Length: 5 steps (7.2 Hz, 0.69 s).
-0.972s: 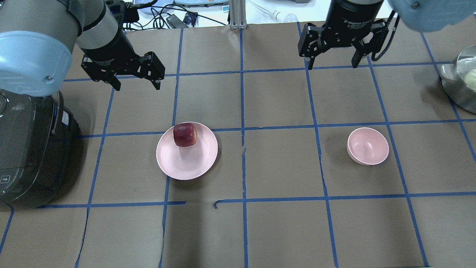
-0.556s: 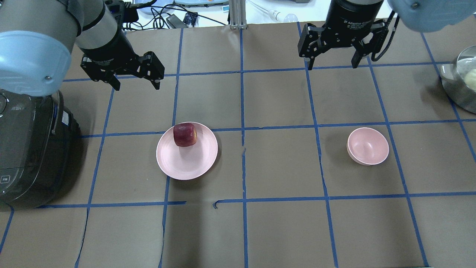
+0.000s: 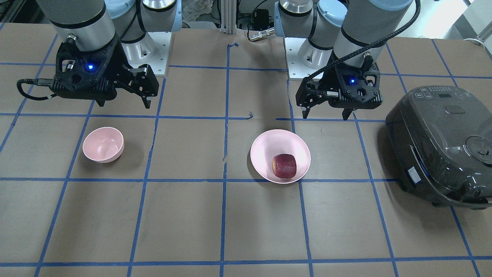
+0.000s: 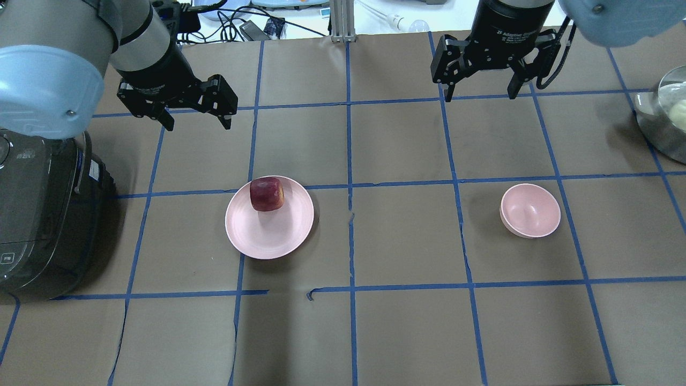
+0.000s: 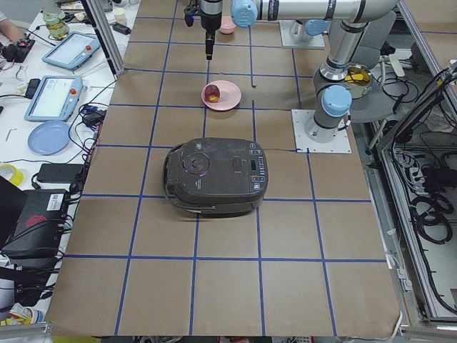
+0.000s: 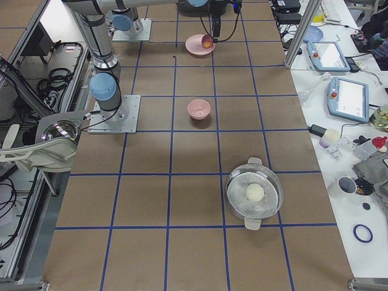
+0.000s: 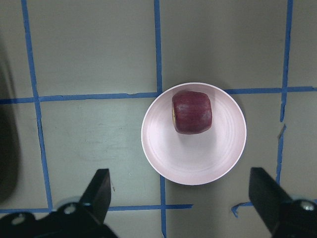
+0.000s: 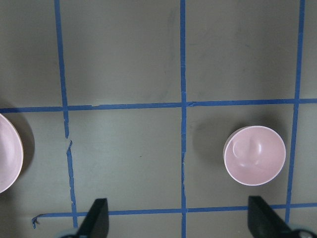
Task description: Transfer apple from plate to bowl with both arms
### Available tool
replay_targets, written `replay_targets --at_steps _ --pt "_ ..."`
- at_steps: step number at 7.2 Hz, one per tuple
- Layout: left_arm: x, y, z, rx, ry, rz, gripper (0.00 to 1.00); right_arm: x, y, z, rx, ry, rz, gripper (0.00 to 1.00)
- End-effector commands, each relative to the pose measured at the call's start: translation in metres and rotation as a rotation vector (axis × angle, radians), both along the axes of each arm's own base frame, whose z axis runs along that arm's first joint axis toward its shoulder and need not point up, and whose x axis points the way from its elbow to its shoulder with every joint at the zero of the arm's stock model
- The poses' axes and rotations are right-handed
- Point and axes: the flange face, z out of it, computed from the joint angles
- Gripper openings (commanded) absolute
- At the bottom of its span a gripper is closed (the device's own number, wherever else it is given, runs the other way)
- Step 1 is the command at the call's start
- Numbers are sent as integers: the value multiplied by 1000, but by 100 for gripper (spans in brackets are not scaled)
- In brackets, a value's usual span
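The dark red, roundish apple [image 4: 266, 194] sits on the wide pale pink plate [image 4: 268, 238], well below the left gripper [image 4: 198, 127], whose fingers are spread wide and empty. The apple looks firm, smooth and fairly heavy, so pinching it across the middle seems best. The right gripper [image 4: 479, 96] is likewise spread wide and empty. Almost nothing has shifted since a second ago.

Table [image 4: 407, 332] is carrying brown paper with a blue tape [image 4: 349, 161] grid running across it, and the tape is broken in a few places near the middle. Plate [image 4: 273, 236] is sitting left of centre over a tape crossing. Bowl [image 4: 536, 214] is sitting well apart on the robot's right, just beside a tape line. Dark rice cooker [image 4: 37, 214] is occupying the left end, and a steel pot [image 4: 656, 136] is sitting at the right edge.
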Motion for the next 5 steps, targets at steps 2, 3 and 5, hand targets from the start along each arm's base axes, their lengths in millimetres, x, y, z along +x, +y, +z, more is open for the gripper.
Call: replay_targets --at_steps 2,3,5 --pt "-3 -18 -52 44 0 -3 100 -96 -13 -52 102 -11 -12 100" --pt "-7 -28 -74 18 22 37 100 -142 -16 -85 140 -24 -42 100" --pt "-16 -35 -128 22 61 49 100 -201 -6 -184 98 -42 -11 100"
